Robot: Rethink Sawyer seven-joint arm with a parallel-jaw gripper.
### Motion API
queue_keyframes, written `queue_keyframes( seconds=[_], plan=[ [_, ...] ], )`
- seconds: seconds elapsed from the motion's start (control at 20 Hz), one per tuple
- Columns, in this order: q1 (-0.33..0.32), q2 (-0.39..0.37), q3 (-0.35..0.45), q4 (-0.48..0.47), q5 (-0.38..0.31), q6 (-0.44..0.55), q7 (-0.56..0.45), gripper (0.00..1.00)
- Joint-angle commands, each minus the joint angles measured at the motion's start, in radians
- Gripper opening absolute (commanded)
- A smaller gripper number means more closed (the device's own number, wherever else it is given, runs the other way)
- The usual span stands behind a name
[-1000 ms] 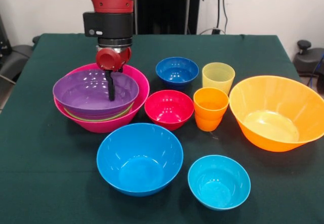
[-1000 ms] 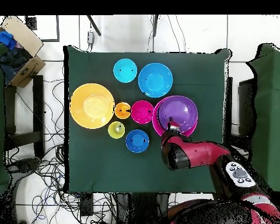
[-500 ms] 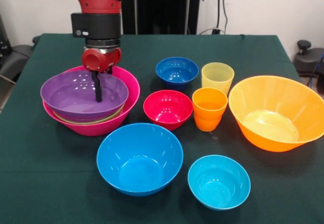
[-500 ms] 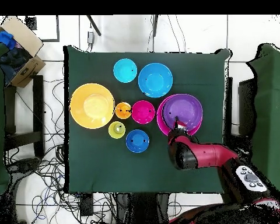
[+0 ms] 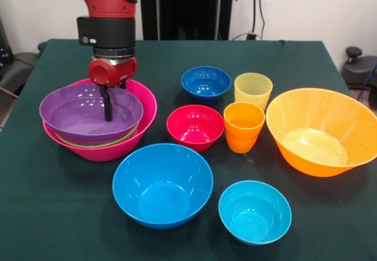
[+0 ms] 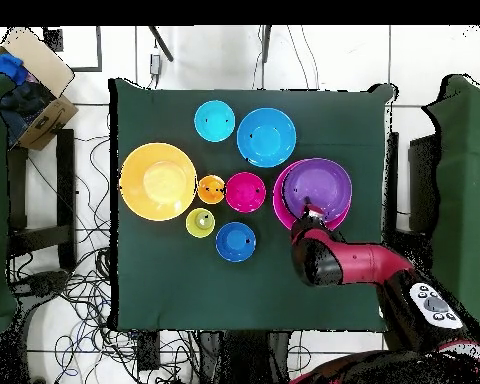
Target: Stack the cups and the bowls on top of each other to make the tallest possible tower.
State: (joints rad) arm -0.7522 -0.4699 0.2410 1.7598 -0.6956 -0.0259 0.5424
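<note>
— What is seen of the surface and the room?

— A table (image 5: 53,214) covered in dark green cloth is shown, with a white wall behind and cables on the floor (image 6: 54,290) around it.

— And the tool?

— The gripper (image 5: 108,103) is lowered inside the purple bowl (image 5: 70,111); a dark finger is seen against the bowl's inner wall, but how far the fingers are parted cannot be told.

— Where is the tower?

— The purple bowl is nested over a lime green bowl (image 5: 121,138) in the pink bowl (image 5: 144,105), at the left. The sky blue bowl (image 5: 162,184) is set apart, nearer the camera.

— What differs from before?

— The stack and the arm have been shifted leftward.
</note>
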Motion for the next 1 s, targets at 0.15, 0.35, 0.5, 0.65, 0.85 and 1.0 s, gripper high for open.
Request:
queue_keyframes(
  seconds=[0.15,0.35,0.5,0.65,0.85,1.0],
  plan=[
    [0.001,0.083,-0.015,-0.079,0.093,0.451,0.047,0.00],
    [-0.093,-0.141,0.088,0.083,0.217,0.624,-0.004,0.00],
    [-0.094,-0.185,0.087,0.119,0.255,0.664,0.023,0.00],
    [-0.107,-0.208,0.107,0.159,0.255,0.633,0.046,0.00],
    [-0.156,-0.203,0.164,0.208,0.264,0.541,0.082,0.00],
    [-0.170,-0.209,0.175,0.235,0.245,0.497,0.091,0.00]
  ],
)
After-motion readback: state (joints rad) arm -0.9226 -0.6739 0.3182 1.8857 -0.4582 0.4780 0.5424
